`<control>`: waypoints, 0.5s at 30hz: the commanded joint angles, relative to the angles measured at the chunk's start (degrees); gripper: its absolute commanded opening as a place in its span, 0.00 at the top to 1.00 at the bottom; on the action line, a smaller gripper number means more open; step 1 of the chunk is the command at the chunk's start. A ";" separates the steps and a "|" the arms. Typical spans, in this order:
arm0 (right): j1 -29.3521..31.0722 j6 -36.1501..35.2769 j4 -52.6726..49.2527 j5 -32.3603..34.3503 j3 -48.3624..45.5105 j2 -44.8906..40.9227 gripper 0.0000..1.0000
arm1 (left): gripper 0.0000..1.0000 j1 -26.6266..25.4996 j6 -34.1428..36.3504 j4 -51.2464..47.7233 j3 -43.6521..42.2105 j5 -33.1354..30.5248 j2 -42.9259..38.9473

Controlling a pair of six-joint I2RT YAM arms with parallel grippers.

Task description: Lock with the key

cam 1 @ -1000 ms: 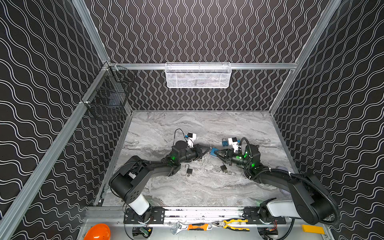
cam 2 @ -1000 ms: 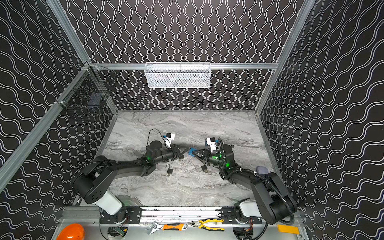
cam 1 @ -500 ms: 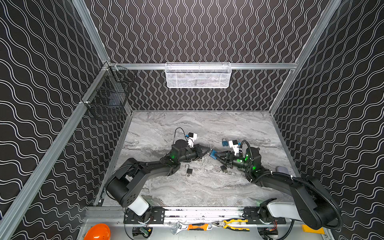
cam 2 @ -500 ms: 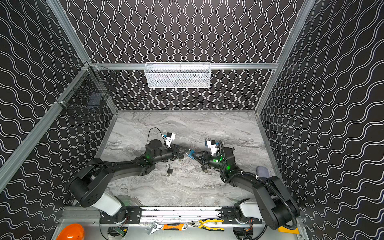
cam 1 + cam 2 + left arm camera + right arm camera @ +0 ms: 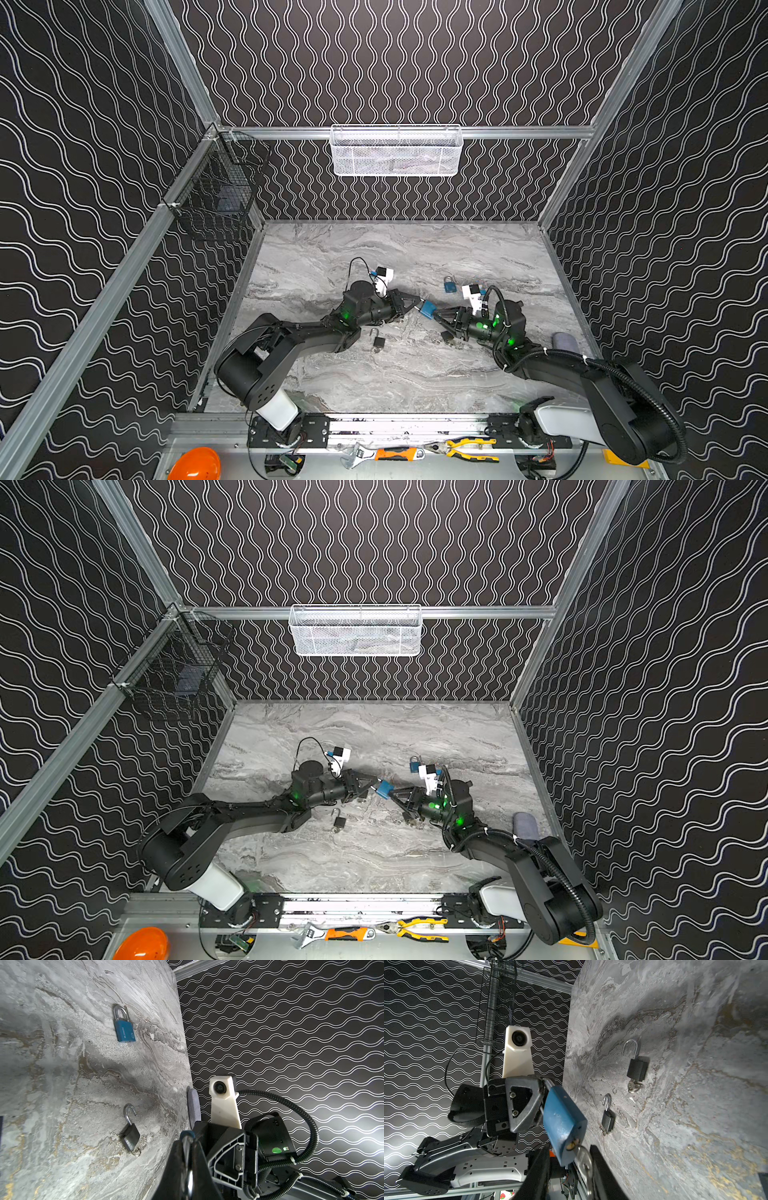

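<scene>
**LOCK HELD OFF TABLE BTWN GRIPPERS, KEY IN KEYWAY**

Lock [image 5: 562, 1118]: blue, raised off the table [image 5: 374, 386] at mid-workspace. It spans btwn the two grippers in both top views. Tilted, w/ shackle end toward L arm and keyway end toward R arm.

L gripper [image 5: 415, 302]: clamped tight on lock's shackle end. Fingers hide most of the shackle, so cannot tell if it is open or closed.

Key [image 5: 583, 1159]: seated in keyway at lock's bottom face, head sticking out.

R gripper [image 5: 439, 316]: jaws narrow but apart, straddling key head and lock's bottom corner. One finger [image 5: 602, 1172] sits just beside key head. The other stands off it, w/ lock corner btwn. Firm contact w/ key not confirmable.

Relation: lock's keyway end sits right at R gripper's tips, key head inside the jaw gap.

Other items on table:
- Spare blue lock [image 5: 450, 286]: shackle shut, toward back wall from R gripper.
- Black lock [image 5: 378, 341]: shackle open, near L arm.
- 2nd black lock [image 5: 447, 336]: just beside R gripper, partly hidden in top views.
</scene>
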 commanded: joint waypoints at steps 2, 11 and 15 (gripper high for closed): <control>-0.29 0.62 3.34 0.27 -0.18 -0.19 0.70 | 1.00 0.17 -0.98 4.55 -0.23 0.36 0.42; -0.47 1.21 4.58 0.19 -0.41 0.07 0.83 | 1.00 0.26 -1.24 4.51 -0.21 0.55 0.86; -0.47 1.02 4.13 0.29 -0.32 -0.32 0.87 | 1.00 0.48 -1.72 5.35 -0.07 1.05 1.53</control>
